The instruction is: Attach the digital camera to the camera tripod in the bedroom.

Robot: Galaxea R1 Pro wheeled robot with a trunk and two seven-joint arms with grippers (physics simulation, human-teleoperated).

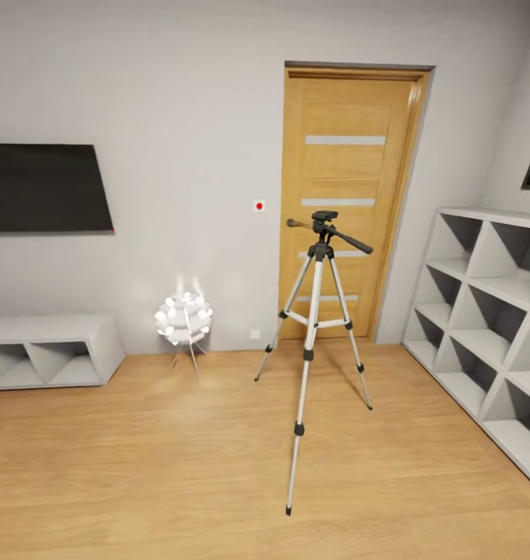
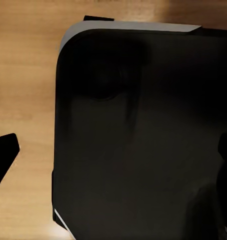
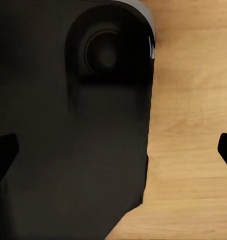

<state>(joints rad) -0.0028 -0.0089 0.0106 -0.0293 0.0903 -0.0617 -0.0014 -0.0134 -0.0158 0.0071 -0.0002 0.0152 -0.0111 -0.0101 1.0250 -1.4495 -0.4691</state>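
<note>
1. Tripod: your camera tripod [image 1: 319,311] stands on smooth wood floor [image 1: 140,467] before the wooden door [image 1: 346,194], 3 shiny silver legs.
2. Grippers: both wrist views show dark fingertips [image 3: 3,150] spread apart, holding nothing.
3. Big dark rounded shape [image 2: 143,140] is hard to make out.

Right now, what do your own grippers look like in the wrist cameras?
Little of them shows. The left gripper and right gripper appear as plain black, wedge-shaped fingertips at the picture edges, without visible markings or cables, above a large rounded black body with a grey rim.
</note>
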